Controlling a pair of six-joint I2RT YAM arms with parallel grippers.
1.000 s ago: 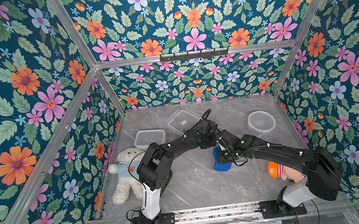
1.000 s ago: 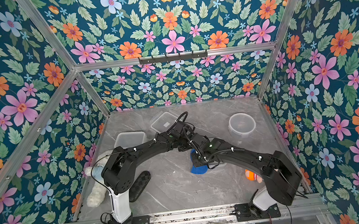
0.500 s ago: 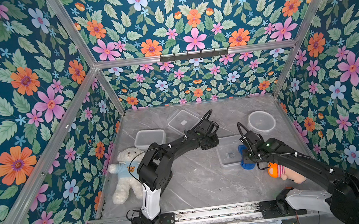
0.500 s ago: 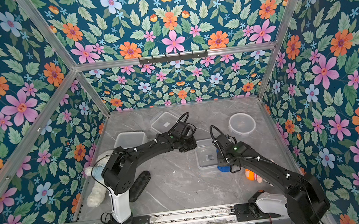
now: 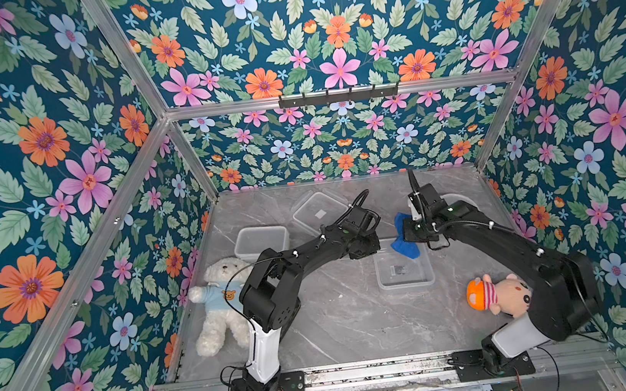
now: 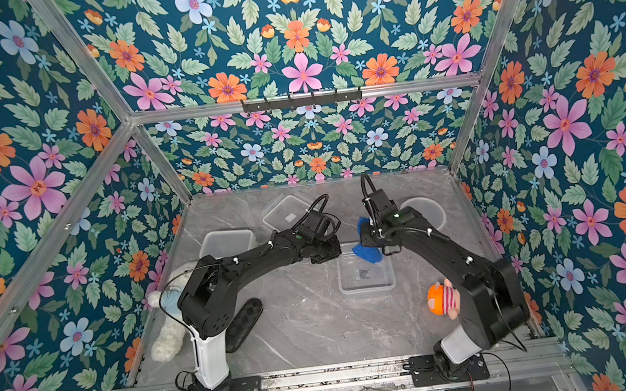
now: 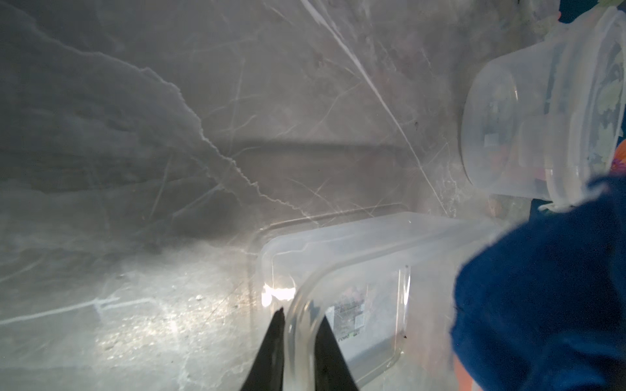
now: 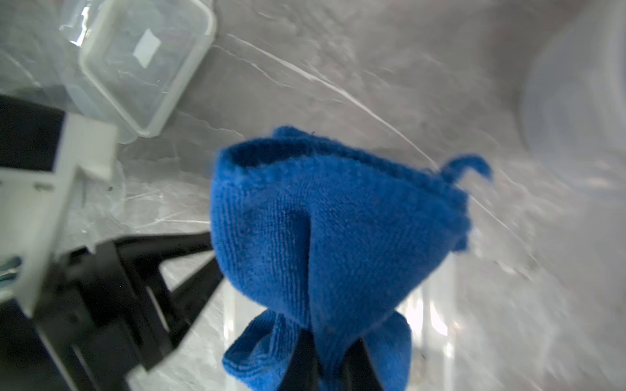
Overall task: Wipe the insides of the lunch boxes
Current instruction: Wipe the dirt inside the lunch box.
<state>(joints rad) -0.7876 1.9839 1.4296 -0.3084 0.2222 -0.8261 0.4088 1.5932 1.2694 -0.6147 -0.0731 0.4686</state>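
Note:
A small rectangular clear lunch box [image 5: 404,274] [image 6: 367,278] sits mid-table. My left gripper [image 5: 369,252] [image 6: 330,256] is shut on its far left rim; in the left wrist view the gripper [image 7: 301,315] straddles the rim of that box [image 7: 338,257]. My right gripper [image 5: 414,233] [image 8: 328,335] is shut on a bunched blue cloth [image 5: 404,245] [image 6: 367,253] [image 8: 321,220], which hangs over the box's far end. A round lunch box [image 5: 462,200] [image 6: 427,211] [image 7: 515,128] stands behind the right arm. A deeper lunch box [image 5: 260,242] [image 6: 226,243] stands at the left.
A square clear piece with a white sticker [image 5: 319,212] [image 8: 142,67] lies at the back; lid or box I cannot tell. A white teddy bear [image 5: 221,303] lies front left. A pink plush with an orange hat [image 5: 495,296] lies front right against the right arm.
My right arm has carried the blue cloth from the box's left side across to its right, then up to its far end. The left gripper and the box have hardly moved.

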